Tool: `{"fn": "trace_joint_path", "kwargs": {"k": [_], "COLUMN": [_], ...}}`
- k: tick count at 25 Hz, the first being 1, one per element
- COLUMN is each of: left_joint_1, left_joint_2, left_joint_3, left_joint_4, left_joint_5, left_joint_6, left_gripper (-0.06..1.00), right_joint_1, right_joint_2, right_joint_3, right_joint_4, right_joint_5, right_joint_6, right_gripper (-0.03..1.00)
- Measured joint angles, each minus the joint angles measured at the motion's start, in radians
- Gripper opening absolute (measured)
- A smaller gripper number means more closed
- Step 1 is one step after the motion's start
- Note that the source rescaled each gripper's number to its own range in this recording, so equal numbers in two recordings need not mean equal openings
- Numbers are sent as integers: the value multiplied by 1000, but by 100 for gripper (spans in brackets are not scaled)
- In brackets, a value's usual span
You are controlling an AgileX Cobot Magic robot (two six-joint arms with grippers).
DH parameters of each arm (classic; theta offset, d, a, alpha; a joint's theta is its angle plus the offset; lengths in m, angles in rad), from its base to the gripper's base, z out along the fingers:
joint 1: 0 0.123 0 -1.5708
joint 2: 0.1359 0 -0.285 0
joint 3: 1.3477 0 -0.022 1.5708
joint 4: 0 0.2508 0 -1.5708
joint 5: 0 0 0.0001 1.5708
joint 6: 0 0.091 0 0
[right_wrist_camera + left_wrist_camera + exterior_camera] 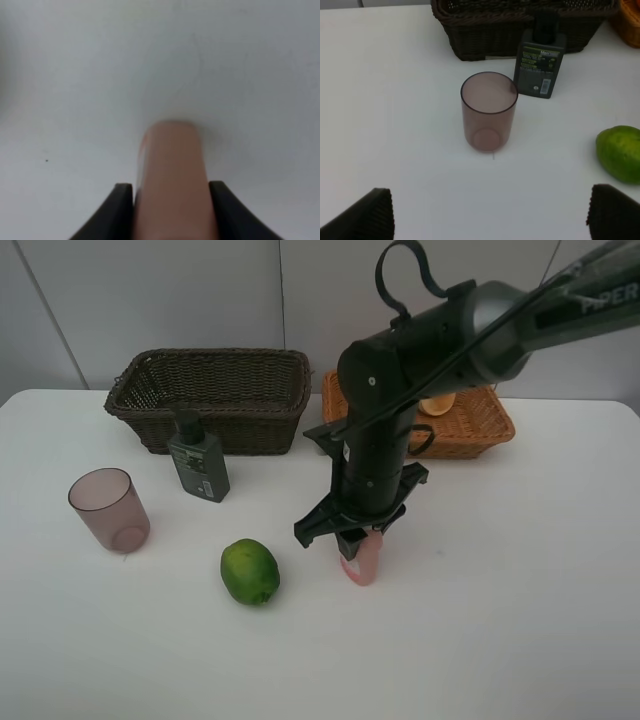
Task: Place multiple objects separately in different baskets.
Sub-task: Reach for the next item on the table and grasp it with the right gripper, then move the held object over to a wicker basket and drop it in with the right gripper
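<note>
Pink strip (362, 568) clamped by right gripper (360, 545)

It is down on the white table (500, 620), just right of the lime (250, 571), before the dark basket (215, 418) and tan basket (480, 432). The left gripper (492, 215) hangs wide open near the mauve cup (489, 111).

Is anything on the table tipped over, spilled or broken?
Nothing stands out. The cup and pump bottle stand upright, the lime lies whole, and the right gripper is shut on the pink strip. No spill shows on the table.
</note>
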State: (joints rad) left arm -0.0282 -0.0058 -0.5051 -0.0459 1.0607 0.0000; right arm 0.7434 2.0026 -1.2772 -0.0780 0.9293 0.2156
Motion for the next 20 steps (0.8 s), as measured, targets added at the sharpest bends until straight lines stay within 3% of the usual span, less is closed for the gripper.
{"fn": "trace_joint_path", "kwargs": {"k": [13, 20], "left_joint_1": [0, 0], "left_joint_2": [0, 0], "left_joint_3": [0, 0], "left_joint_4": [0, 0], "left_joint_5": [0, 0], "left_joint_6": [0, 0], "left_gripper": [100, 100], "right_joint_1": [0, 0], "right_joint_2": [0, -4], "right_joint_3": [0, -39], "right_joint_4": [2, 11], "right_joint_5": [2, 81], "right_joint_6": [-2, -2], "right_gripper": [1, 1]}}
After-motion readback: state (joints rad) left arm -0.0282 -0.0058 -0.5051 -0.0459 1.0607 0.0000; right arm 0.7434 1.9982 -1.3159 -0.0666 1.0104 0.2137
